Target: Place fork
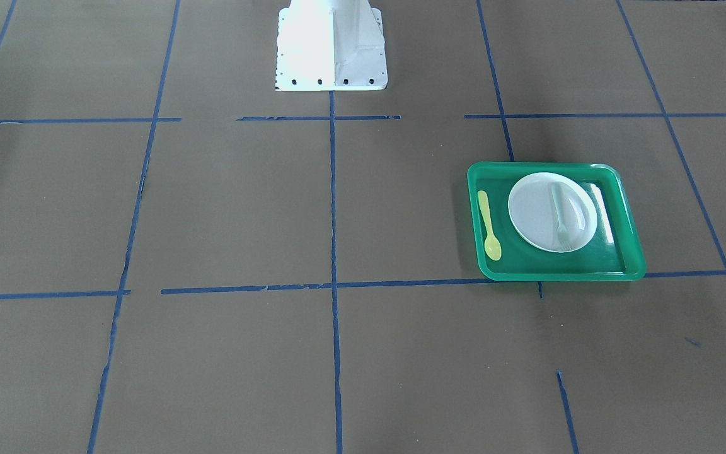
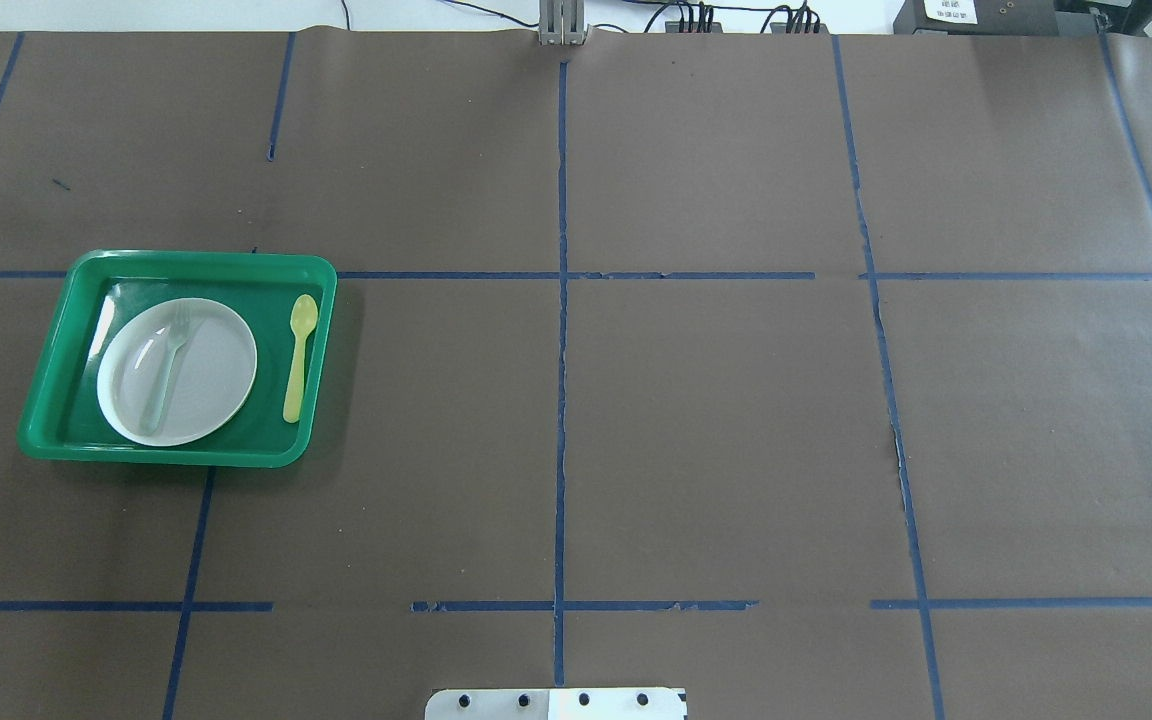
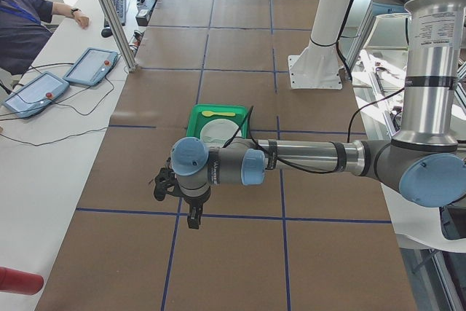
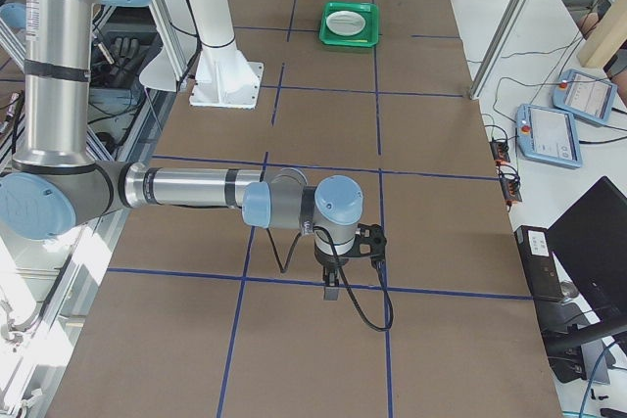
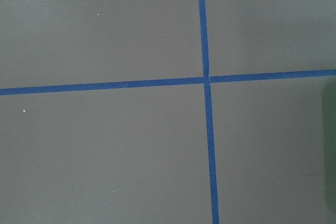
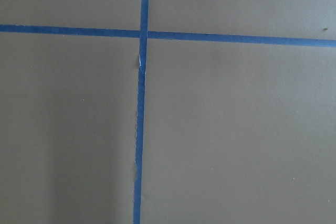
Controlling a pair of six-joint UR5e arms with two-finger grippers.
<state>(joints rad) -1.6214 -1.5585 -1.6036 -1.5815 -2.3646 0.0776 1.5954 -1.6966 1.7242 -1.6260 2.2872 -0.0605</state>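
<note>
The pale whitish-green fork lies on a white plate inside a green tray, tines toward the operators' side. In the overhead view the fork, plate and tray sit at the table's left. A yellow spoon lies in the tray beside the plate. My left gripper hangs over bare table short of the tray. My right gripper hangs far from the tray. Both show only in side views; I cannot tell their state.
The white robot pedestal stands at the table's robot-side edge. Blue tape lines grid the brown table cover. Tablets and a person's arm are on the white bench beyond an aluminium post. Both wrist views show only brown cover and tape.
</note>
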